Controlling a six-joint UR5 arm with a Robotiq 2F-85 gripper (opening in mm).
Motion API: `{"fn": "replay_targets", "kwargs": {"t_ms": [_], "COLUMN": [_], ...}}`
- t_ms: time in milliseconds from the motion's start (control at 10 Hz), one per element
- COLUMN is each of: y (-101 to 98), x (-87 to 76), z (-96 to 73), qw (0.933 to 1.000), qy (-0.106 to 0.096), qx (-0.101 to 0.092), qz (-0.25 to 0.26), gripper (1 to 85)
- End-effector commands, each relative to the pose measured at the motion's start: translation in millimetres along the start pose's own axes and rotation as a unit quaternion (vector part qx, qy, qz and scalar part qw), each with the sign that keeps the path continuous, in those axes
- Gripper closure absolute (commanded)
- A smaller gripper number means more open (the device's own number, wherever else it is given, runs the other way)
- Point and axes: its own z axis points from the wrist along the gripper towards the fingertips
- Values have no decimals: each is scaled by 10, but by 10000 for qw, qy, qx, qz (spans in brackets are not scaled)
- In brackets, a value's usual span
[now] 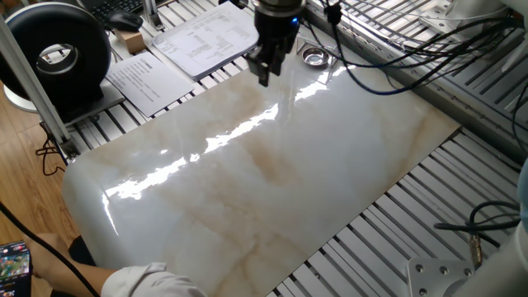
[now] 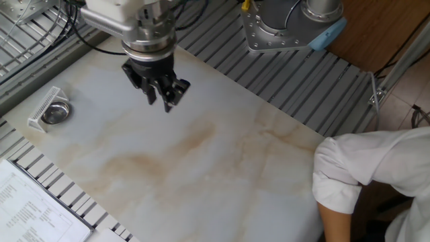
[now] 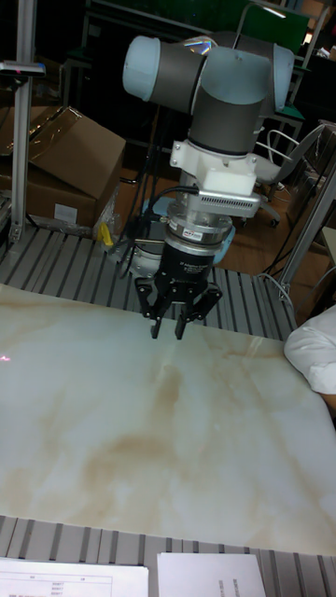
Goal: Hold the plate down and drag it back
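Note:
The plate (image 1: 314, 57) is a small shiny silver dish at the far edge of the marble slab, next to a white perforated bracket (image 2: 41, 106). In the other fixed view the plate (image 2: 55, 113) lies near the slab's left edge. My gripper (image 1: 266, 72) hangs above the slab to the left of the plate, apart from it and touching nothing. Seen from the other side, the gripper (image 2: 166, 101) is well to the plate's right. In the tall fixed view the gripper (image 3: 167, 331) points straight down with a narrow gap between its fingers and nothing held; the plate is out of that view.
A glossy marble slab (image 1: 272, 173) covers the table. Printed papers (image 1: 206, 37) and a black round device (image 1: 58, 54) lie beyond its left corner. Cables (image 1: 396, 58) run behind the plate. A person's white sleeve (image 2: 369, 181) rests at one end of the slab.

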Motion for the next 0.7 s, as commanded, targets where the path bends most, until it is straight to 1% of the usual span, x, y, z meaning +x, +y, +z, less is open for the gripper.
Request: {"fn": "replay_targets", "kwargs": {"t_ms": [0, 100, 200, 300, 400, 500, 600], "y": [-42, 7, -42, -207, -300, -551, -780], "x": [31, 47, 83, 127, 147, 123, 25], "z": [31, 29, 31, 29, 51, 115, 180], "qw": [9998, 9988, 9985, 9984, 9986, 9991, 9993], "qy": [-32, 5, 72, 140, 153, 160, 175], "qx": [-131, -225, -128, 194, 284, 343, 331], "qz": [114, 434, 526, 515, 417, 168, -54], "gripper": [440, 453, 463, 490, 510, 510, 510]}}
